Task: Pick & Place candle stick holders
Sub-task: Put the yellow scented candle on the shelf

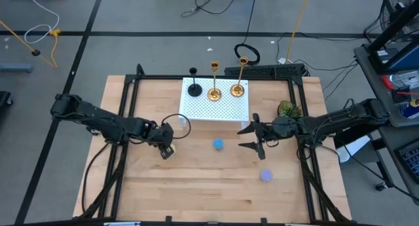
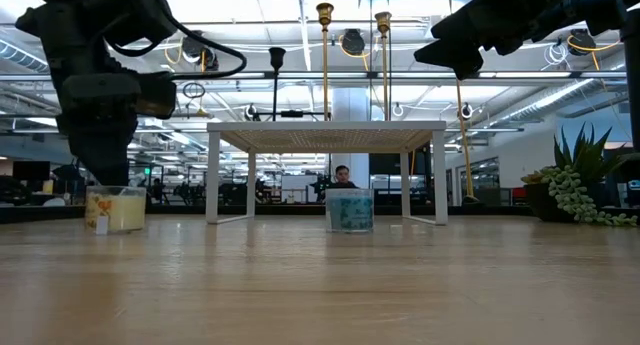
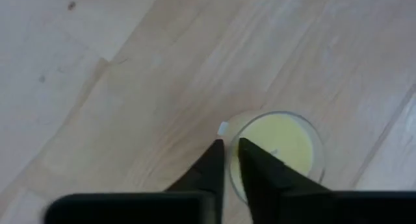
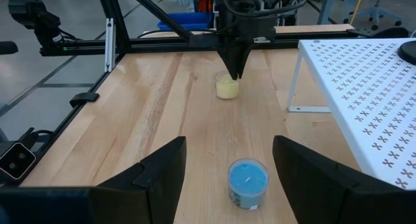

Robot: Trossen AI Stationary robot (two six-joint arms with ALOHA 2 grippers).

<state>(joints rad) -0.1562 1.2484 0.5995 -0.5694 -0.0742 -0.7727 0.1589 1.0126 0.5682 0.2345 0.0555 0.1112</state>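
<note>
High view: two slim brass candle stick holders (image 1: 226,90) gleam upright.

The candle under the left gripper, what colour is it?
Pale yellow candle, in a clear glass; the left wrist view shows it best.

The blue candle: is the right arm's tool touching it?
Apart. The right wrist view shows the blue candle standing free on the table between the right tool's open fingers, gaps both sides.
</note>
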